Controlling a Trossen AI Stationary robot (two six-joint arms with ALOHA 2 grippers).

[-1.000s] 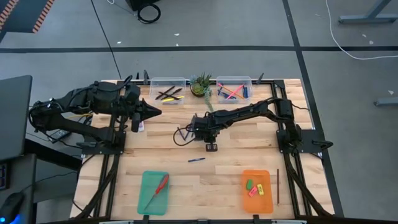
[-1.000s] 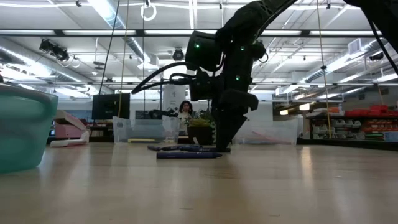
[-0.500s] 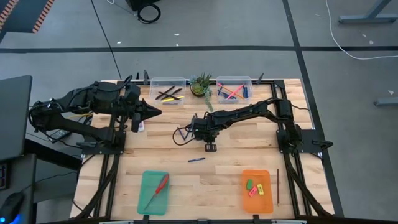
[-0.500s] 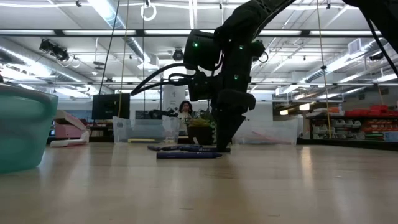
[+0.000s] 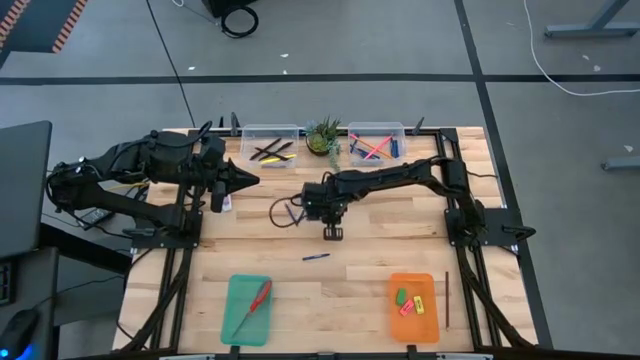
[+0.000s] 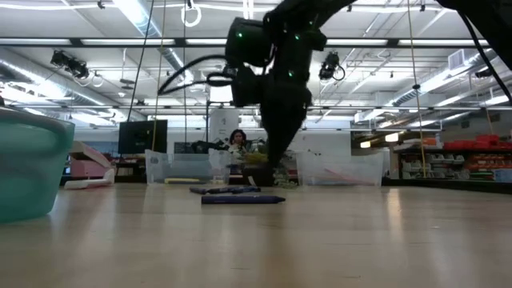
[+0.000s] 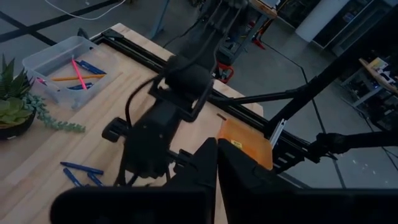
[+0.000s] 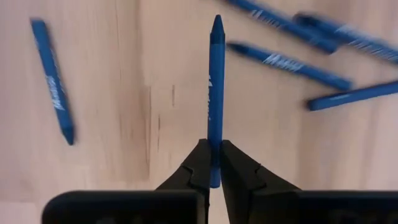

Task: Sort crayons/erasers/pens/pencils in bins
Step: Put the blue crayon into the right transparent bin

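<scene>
A pen [image 8: 214,93] is sitting between the right end effector [image 8: 211,163] fingers, sticking out forward. Below it on the surface [image 8: 124,124], five more pens [image 8: 283,62] are lying off to both sides.

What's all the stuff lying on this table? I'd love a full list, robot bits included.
Clear tubs: two, far edge, either side of the plant; sticks inside.
Potted plant: one, green, between them.
Teal tray: one, near edge; red-handled tool inside.
Orange tray: one, near edge; small blocks inside.
Blue sticks: several, loose mid-table.
Held blue stick: one, in right gripper.
Left gripper: shut, empty, waiting at left.
Right gripper: mid-table, shut on stick.
</scene>
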